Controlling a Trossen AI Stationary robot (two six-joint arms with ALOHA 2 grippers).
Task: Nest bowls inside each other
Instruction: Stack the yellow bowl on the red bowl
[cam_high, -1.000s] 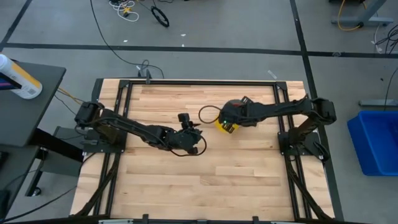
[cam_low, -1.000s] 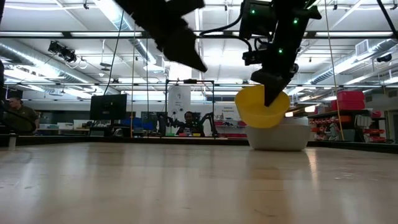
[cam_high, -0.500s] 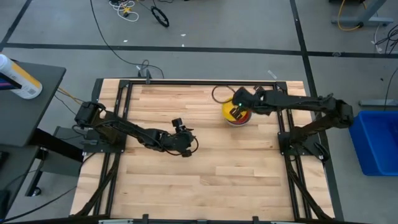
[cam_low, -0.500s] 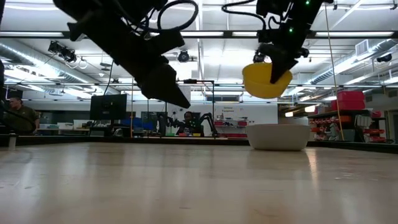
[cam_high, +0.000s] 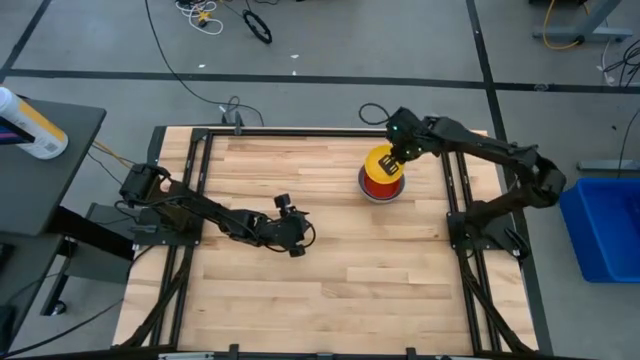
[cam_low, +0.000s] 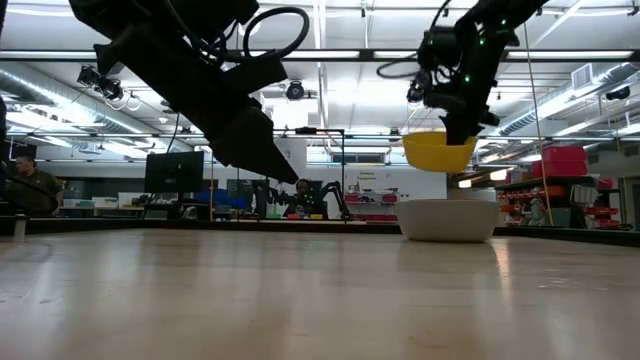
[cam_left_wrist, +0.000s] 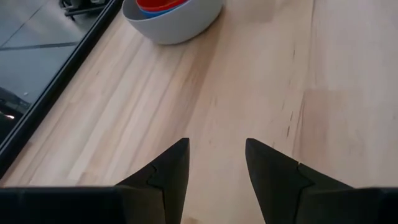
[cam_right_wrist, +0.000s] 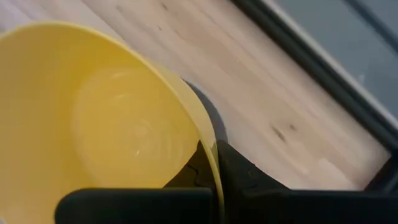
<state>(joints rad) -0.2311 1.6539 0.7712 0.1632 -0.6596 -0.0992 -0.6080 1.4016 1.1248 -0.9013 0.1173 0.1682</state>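
Note:
A grey bowl (cam_low: 448, 220) stands on its base at the table's far right, with a red bowl (cam_high: 383, 186) nested in it; the left wrist view shows a blue rim (cam_left_wrist: 157, 12) beside the red one. My right gripper (cam_high: 394, 160) is shut on a yellow bowl (cam_low: 439, 151), which hangs clear above that stack. My left gripper (cam_high: 295, 240) hovers open and empty over the middle of the table, its fingers (cam_left_wrist: 169, 174) pointing down and to the right. My right gripper pinches the yellow bowl's rim (cam_right_wrist: 210, 152), one finger (cam_right_wrist: 198, 169) inside the bowl and one (cam_right_wrist: 249, 180) outside its wall. The fingers come from above, slanting down. The bowl hangs mouth up and about level, clear of the grey bowl.
A black frame rail (cam_high: 452, 170) runs along the table's right edge close to the stack. Bare wood (cam_high: 330, 290) fills the near half of the table. Beyond the far edge, in the low view, are desks, monitors and seated people (cam_low: 30, 185).
My right gripper has carried the yellow bowl up and toward the far right, from low and tilted in front of the grey bowl to level above the stack. My left gripper has sunk and drawn back slightly toward the left, staying open.

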